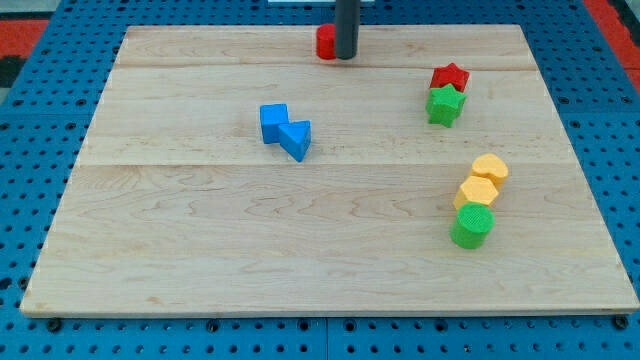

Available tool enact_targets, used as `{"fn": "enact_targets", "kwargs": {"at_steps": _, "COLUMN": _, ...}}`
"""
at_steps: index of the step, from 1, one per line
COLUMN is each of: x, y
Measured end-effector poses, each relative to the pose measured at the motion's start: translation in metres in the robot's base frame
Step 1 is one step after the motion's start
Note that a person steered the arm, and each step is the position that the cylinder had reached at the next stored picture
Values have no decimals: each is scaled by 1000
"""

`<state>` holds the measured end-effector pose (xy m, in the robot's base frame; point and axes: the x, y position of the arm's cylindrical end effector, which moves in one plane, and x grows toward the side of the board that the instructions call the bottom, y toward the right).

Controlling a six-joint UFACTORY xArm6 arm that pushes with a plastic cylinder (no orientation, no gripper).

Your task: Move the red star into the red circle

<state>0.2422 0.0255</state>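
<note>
Eight small coloured blocks sit on the pale wooden board [200,250], which rests on a blue pegboard surface [40,120]. Near the view's top edge, a red round block [325,42] stands partly hidden behind the straight dark rod, and my tip [345,57] comes down just at that block's right side, touching or all but touching it; I cannot tell which. The rod has no fingers or jaws, so nothing opens or closes and nothing is held.

Over toward the view's right, well apart from my tip, the red star block [450,76] sits against a green star block [445,104] just below it. Left of centre, a blue cube [274,123] and a blue angular block [297,138] touch each other. Lower on the right, a yellow heart block, a yellow hexagonal block [490,168] [478,190] and a green cylinder [472,226] form a short touching row slanting down to the left.
</note>
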Motion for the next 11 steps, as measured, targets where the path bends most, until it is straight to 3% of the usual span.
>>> {"fn": "enact_targets", "kwargs": {"at_steps": 2, "x": 3, "y": 214}}
{"fn": "enact_targets", "kwargs": {"at_steps": 3, "x": 66, "y": 256}}
{"fn": "enact_targets", "kwargs": {"at_steps": 4, "x": 82, "y": 164}}
{"fn": "enact_targets", "kwargs": {"at_steps": 5, "x": 63, "y": 74}}
{"fn": "enact_targets", "kwargs": {"at_steps": 6, "x": 62, "y": 31}}
{"fn": "enact_targets", "kwargs": {"at_steps": 7, "x": 34, "y": -8}}
{"fn": "enact_targets", "kwargs": {"at_steps": 8, "x": 82, "y": -8}}
{"fn": "enact_targets", "kwargs": {"at_steps": 9, "x": 72, "y": 34}}
{"fn": "enact_targets", "kwargs": {"at_steps": 11, "x": 58, "y": 35}}
